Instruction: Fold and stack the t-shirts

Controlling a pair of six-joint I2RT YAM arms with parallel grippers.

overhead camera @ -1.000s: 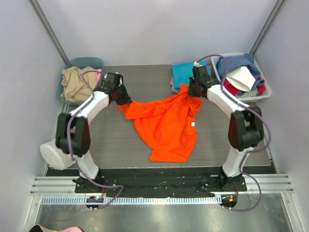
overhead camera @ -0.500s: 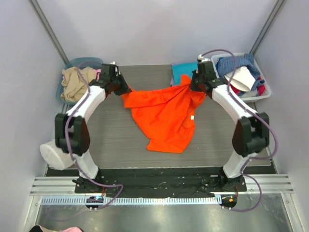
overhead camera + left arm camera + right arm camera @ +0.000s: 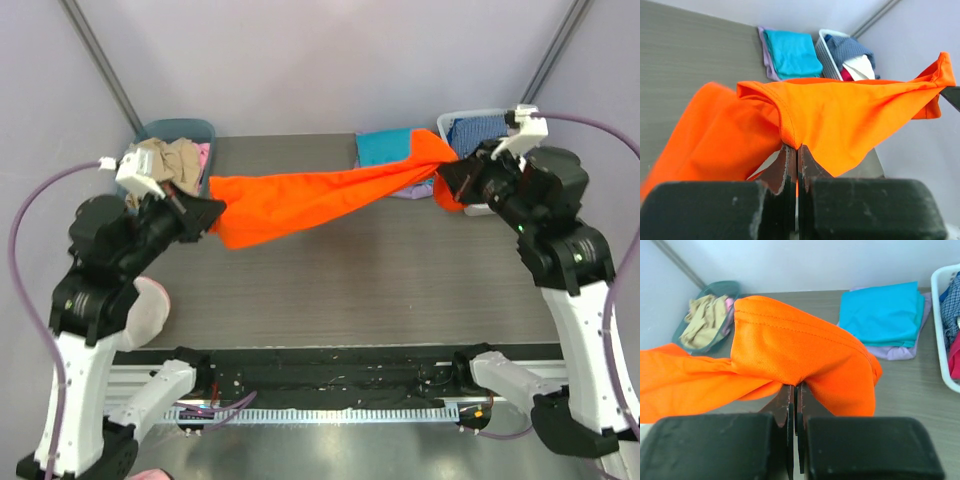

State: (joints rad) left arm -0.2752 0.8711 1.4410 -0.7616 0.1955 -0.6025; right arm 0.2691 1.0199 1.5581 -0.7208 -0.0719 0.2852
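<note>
The bright orange t-shirt (image 3: 320,200) hangs stretched in the air between both arms, above the table. My left gripper (image 3: 212,212) is shut on its left end, the cloth (image 3: 840,115) pinched between the fingertips (image 3: 788,155). At the right, my right gripper (image 3: 447,178) is shut on the other end, orange cloth (image 3: 790,350) bunched over the fingertips (image 3: 787,392). A teal t-shirt (image 3: 385,147) lies folded on a lavender one (image 3: 895,351) at the table's back right, also in the left wrist view (image 3: 792,52).
A white basket (image 3: 452,120) of mixed clothes stands at the back right, beside the folded stack. A teal bin (image 3: 180,128) with beige and pink cloth sits at the back left. The dark table (image 3: 340,290) lies below the stretched shirt.
Both arms have risen and pulled apart. The orange shirt, which lay partly on the table, is now lifted off it and drawn into a taut band between the grippers.
</note>
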